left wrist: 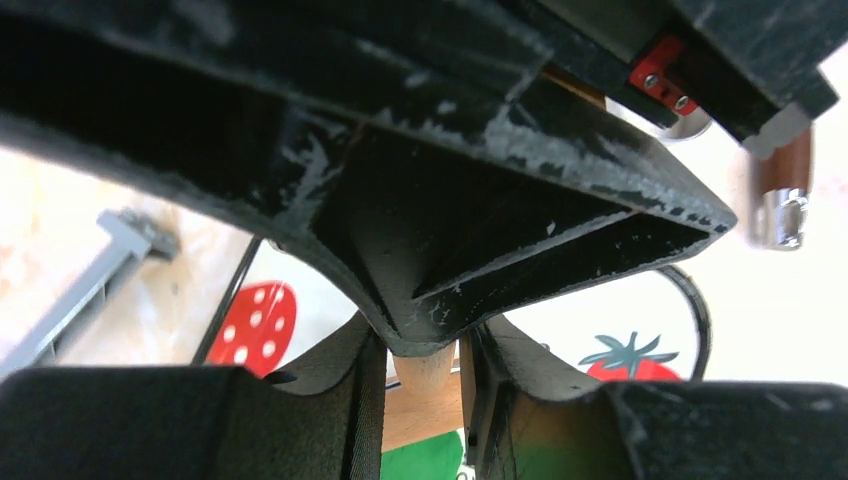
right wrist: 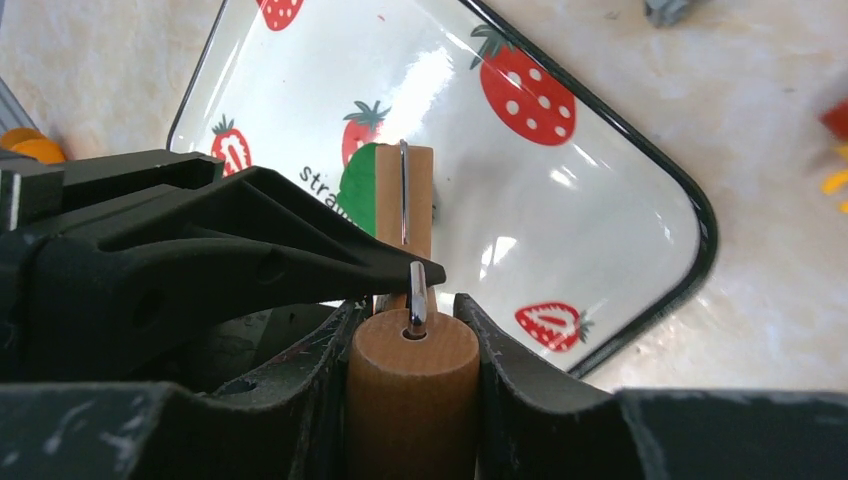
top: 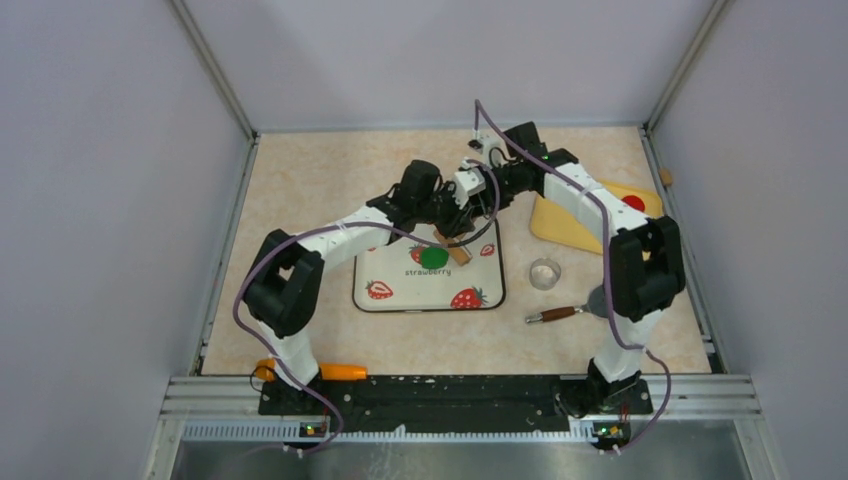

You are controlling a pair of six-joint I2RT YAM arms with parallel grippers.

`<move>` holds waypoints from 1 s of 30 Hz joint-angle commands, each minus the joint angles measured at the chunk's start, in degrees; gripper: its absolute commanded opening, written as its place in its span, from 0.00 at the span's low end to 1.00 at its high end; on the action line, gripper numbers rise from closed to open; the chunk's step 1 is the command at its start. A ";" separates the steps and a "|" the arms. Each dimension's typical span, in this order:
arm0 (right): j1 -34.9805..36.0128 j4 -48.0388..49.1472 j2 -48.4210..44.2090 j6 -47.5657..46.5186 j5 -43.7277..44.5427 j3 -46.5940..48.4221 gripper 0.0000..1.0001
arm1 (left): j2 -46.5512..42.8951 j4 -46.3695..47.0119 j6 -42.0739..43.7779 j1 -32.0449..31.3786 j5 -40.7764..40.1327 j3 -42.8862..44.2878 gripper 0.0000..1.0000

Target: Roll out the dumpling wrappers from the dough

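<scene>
The right gripper (right wrist: pixel 408 325) is clamped on the round wooden handle of the pin (right wrist: pixel 405 190). The left gripper (left wrist: pixel 425 365) is drawn narrow around wood too, seemingly the same pin. From the right fingers the pin runs straight ahead, its roller resting on the right-hand edge of the dough (right wrist: pixel 357 190), near the middle of the tray (right wrist: pixel 600 180). The dough lies ahead and left, so I judge rolling must travel leftward. The top view shows the dough as a round patch, while both wrist views hide most of it.
</scene>
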 commanded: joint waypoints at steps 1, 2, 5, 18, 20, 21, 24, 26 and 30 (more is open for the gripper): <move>3.46 0.92 6.21 -1.02 -4.59 5.12 0.00 | -0.97 0.18 -1.70 3.42 -6.34 -2.46 0.00; 3.65 0.73 7.47 -1.06 -4.67 6.22 0.00 | -0.73 0.59 -1.73 3.91 -6.74 -3.10 0.00; 4.51 -0.48 9.99 -1.06 -3.79 8.24 0.00 | 0.41 1.29 -2.15 5.19 -7.55 -4.56 0.00; 7.64 0.03 17.38 -1.53 2.80 2.11 0.00 | 1.50 -0.93 -8.05 6.37 -8.08 -13.02 0.00; 7.99 -0.25 18.04 -1.61 2.85 2.59 0.00 | 0.85 -1.50 -8.57 6.50 -7.77 -14.28 0.00; 8.14 -0.30 18.39 -1.57 2.55 2.66 0.00 | 0.49 -1.68 -8.63 6.54 -7.59 -14.82 0.00; 8.90 -0.31 19.09 -1.52 1.86 2.62 0.00 | -0.50 -1.95 -9.02 6.78 -7.55 -16.63 0.00; 9.45 -0.32 19.57 -1.46 1.74 2.50 0.00 | -1.20 -2.28 -9.19 7.05 -7.72 -17.64 0.00; 10.41 -0.34 20.41 -1.33 1.01 3.05 0.00 | -2.87 -1.72 -9.99 7.91 -7.55 -19.45 0.00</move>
